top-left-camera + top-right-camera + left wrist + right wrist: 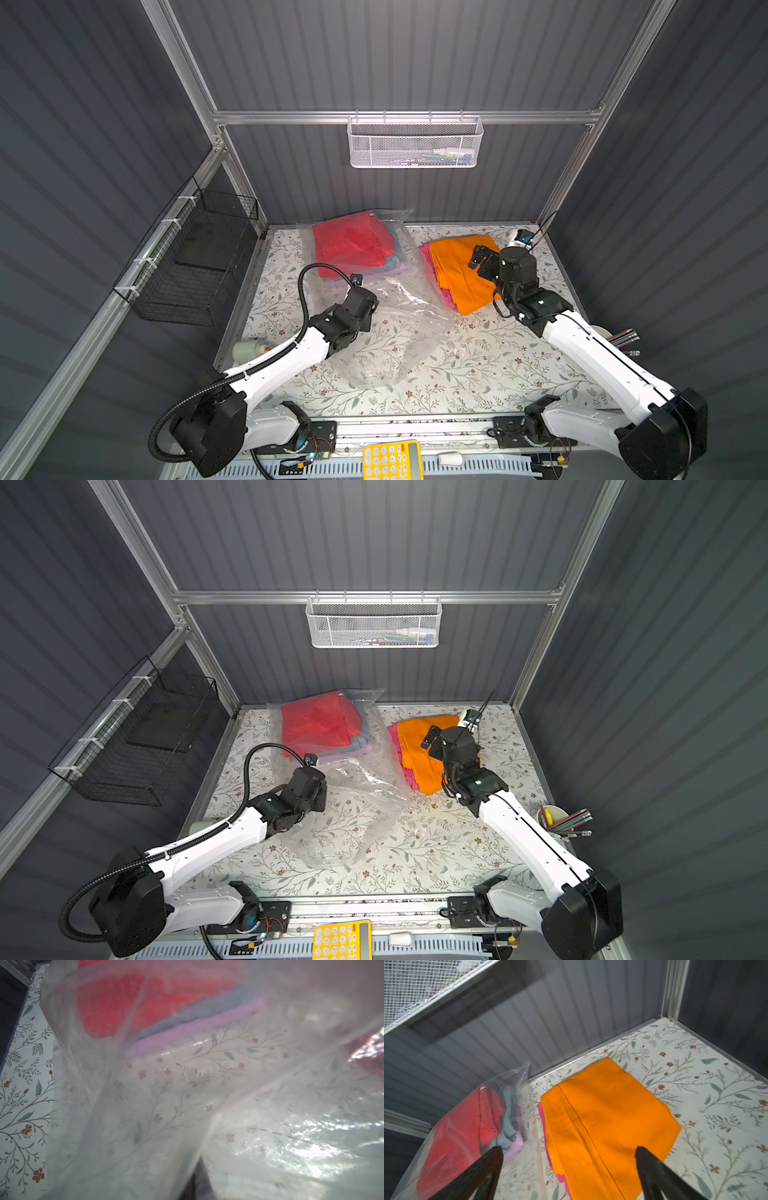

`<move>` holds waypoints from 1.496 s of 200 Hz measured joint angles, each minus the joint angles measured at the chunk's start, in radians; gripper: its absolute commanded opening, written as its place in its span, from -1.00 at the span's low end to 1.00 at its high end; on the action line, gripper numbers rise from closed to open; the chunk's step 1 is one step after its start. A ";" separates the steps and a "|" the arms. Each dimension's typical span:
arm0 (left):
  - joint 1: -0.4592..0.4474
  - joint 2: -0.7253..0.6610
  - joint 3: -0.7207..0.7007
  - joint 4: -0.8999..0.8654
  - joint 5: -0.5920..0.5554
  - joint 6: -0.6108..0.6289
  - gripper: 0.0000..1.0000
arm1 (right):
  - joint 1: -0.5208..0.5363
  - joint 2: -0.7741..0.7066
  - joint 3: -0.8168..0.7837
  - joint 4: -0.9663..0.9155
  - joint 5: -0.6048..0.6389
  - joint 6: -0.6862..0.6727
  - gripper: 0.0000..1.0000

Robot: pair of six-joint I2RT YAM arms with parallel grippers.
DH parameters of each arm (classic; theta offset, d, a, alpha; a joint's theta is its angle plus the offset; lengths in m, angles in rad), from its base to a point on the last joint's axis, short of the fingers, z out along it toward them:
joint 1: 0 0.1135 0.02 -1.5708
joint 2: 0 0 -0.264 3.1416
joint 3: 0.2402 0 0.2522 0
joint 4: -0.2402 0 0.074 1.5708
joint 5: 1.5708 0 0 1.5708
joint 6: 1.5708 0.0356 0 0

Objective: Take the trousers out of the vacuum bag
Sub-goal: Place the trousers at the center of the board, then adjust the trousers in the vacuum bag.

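Arms: nearest me, both shoulders sit at the table's near edge. The left arm (282,361) reaches to the middle of the bag, and the right arm (598,357) reaches toward the far right corner.
Table: the floral top (478,374) carries everything. I see the most open room along the near edge and in the near right corner.
Vacuum bag: the vacuum bag (399,324) is clear and crinkled, running from the far edge toward the near edge, left of centre. Its near part is slack and empty. I cannot tell where its mouth is.
Inside the bag: the red trousers (349,245) are on top at the far edge, with the light blue denim pair (187,1016) and the lilac pair (187,1030) under them.
Outside the bag: the orange trousers (457,266) lie on the hot pink pair (543,1113), just beside the bag and right of centre.
Left gripper: the left gripper (199,1178) is closed. Film drapes over its camera, so I judge it is pinching the bag's upper sheet.
Right gripper: the right gripper (569,1159) has its jaws wide apart and empty, hovering over the orange pair.
Step in hand: I judge three pairs are left to take out. I would lift the film high with the left gripper. Then I would slide the right gripper in low under the film, take the red fold by its near edge and draw it out flat.
Risk: the jaws could pinch plastic along with the cloth, or drag the whole stack.
Edges: the back wall is tight behind the red stack. A pen cup (555,816) stands at the right edge and a white bottle (247,351) at the left edge, so I would pull toward the middle.
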 measured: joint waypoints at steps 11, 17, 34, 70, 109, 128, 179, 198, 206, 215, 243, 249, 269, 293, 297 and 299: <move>0.000 0.000 0.000 0.000 0.000 0.000 -1.00 | -0.015 -0.057 -0.080 0.025 -0.026 -0.001 0.98; 0.000 -0.002 0.000 0.000 0.000 0.000 -1.00 | -0.017 -0.092 -0.121 0.032 -0.045 0.000 0.98; 0.000 -0.005 0.000 0.000 0.000 0.006 -1.00 | 0.003 -0.165 -0.177 0.023 -0.091 0.010 0.98; 0.000 -0.005 0.000 0.004 0.001 0.015 -1.00 | 0.169 -0.245 -0.177 0.016 -0.135 0.077 0.93; 0.003 0.000 0.012 0.010 0.010 0.019 -1.00 | 0.431 -0.245 -0.192 0.033 -0.107 0.201 0.82; 0.003 0.003 0.023 0.015 0.013 0.020 -1.00 | 0.554 -0.192 -0.192 0.059 -0.076 0.245 0.81; 0.003 0.007 0.036 0.029 0.022 0.030 -1.00 | 0.705 0.022 -0.162 0.164 -0.071 0.344 0.75; 0.005 0.007 0.039 0.029 0.026 0.035 -1.00 | 0.721 0.096 -0.162 0.201 -0.095 0.382 0.74; 0.005 0.007 0.042 0.028 0.027 0.038 -1.00 | 0.723 0.124 -0.162 0.217 -0.106 0.396 0.74; 0.005 0.007 0.047 0.028 0.027 0.041 -1.00 | 0.725 0.157 -0.162 0.232 -0.117 0.413 0.74; 0.005 0.006 0.062 0.028 0.030 0.045 -1.00 | 0.726 0.229 -0.161 0.264 -0.132 0.451 0.74; 0.005 0.006 0.063 0.028 0.032 0.045 -1.00 | 0.725 0.241 -0.161 0.270 -0.132 0.454 0.74; 0.005 0.006 0.064 0.027 0.040 0.045 -1.00 | 0.718 0.269 -0.155 0.282 -0.131 0.464 0.75; 0.005 0.002 0.064 0.024 0.060 0.045 -1.00 | 0.687 0.303 -0.134 0.296 -0.132 0.474 0.75; 0.005 -0.001 0.064 0.022 0.064 0.045 -1.00 | 0.681 0.309 -0.131 0.302 -0.132 0.476 0.75; 0.005 -0.003 0.064 0.021 0.066 0.045 -1.00 | 0.677 0.312 -0.130 0.305 -0.132 0.476 0.75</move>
